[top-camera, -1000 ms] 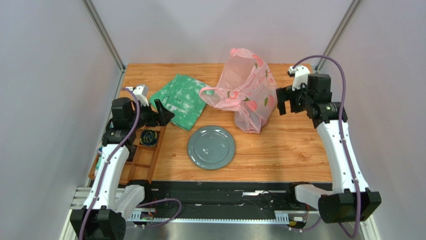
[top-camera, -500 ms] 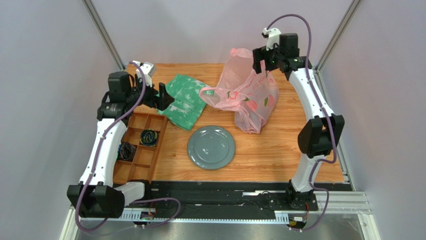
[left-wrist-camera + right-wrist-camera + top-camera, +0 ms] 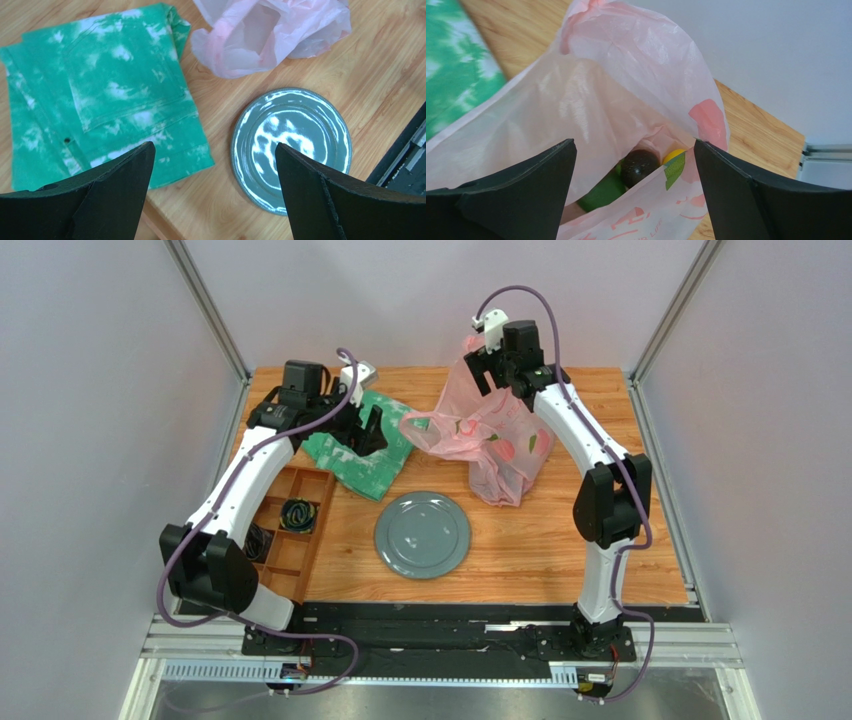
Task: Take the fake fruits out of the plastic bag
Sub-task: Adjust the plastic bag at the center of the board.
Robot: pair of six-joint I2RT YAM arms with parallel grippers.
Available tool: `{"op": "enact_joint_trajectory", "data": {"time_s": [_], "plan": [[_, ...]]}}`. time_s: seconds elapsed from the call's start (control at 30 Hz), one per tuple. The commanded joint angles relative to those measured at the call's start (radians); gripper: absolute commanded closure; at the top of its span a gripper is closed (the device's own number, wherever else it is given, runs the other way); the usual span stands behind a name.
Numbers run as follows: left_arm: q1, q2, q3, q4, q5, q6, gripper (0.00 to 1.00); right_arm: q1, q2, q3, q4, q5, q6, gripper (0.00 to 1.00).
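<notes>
From above: the plastic bag [image 3: 505,440] stands mouth-up just behind the plate [image 3: 422,534], so your right gripper [image 3: 492,375] hovers over it, jaws apart. Left wrist: your left gripper [image 3: 214,155], spread and empty, hangs behind-left of the plate. Right wrist: the fake fruits [image 3: 640,167] lie deep inside the bag.

Bright, even, soft-shadowed light; overhead glare mottles the plate [image 3: 291,149] in the left wrist view.

Plain grey walls [image 3: 90,390]; metal corner posts [image 3: 205,305]; wood-grain table [image 3: 560,540], metal rail [image 3: 450,672] along near edge; even light.
</notes>
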Motion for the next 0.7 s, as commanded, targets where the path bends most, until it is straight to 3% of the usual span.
{"op": "enact_joint_trajectory", "data": {"time_s": [0.0, 0.2, 0.43, 0.47, 0.5, 0.53, 0.6, 0.63, 0.67], "plan": [[-0.07, 0.087, 0.116, 0.087, -0.042, 0.018, 0.01, -0.001, 0.063, 0.056, 0.114, 0.199, -0.069, 0.07], [-0.113, 0.297, 0.355, 0.046, 0.01, -0.033, 0.01, -0.003, 0.054, 0.029, 0.13, 0.231, -0.112, 0.07], [-0.174, 0.453, 0.505, 0.097, -0.016, -0.142, 0.01, -0.003, -0.002, -0.04, 0.104, 0.23, -0.133, 0.06], [-0.186, 0.463, 0.526, 0.097, -0.022, -0.136, 0.04, -0.004, -0.016, -0.06, 0.099, 0.227, -0.138, 0.07], [-0.2, 0.48, 0.532, 0.095, -0.042, -0.126, 0.11, -0.006, -0.029, -0.103, 0.091, 0.219, -0.145, 0.07], [-0.223, 0.488, 0.54, 0.091, -0.033, -0.114, 0.42, -0.018, -0.056, -0.123, 0.069, 0.221, -0.15, 0.07], [-0.254, 0.5, 0.571, 0.046, 0.03, -0.07, 0.89, -0.042, -0.085, -0.169, 0.027, 0.207, -0.142, 0.08], [-0.266, 0.496, 0.575, 0.025, 0.039, -0.054, 1.0, -0.085, -0.096, -0.168, -0.084, 0.186, -0.129, 0.08], [-0.277, 0.468, 0.568, -0.016, 0.1, -0.042, 1.0, -0.114, -0.119, -0.171, -0.156, 0.153, -0.112, 0.1]]}}
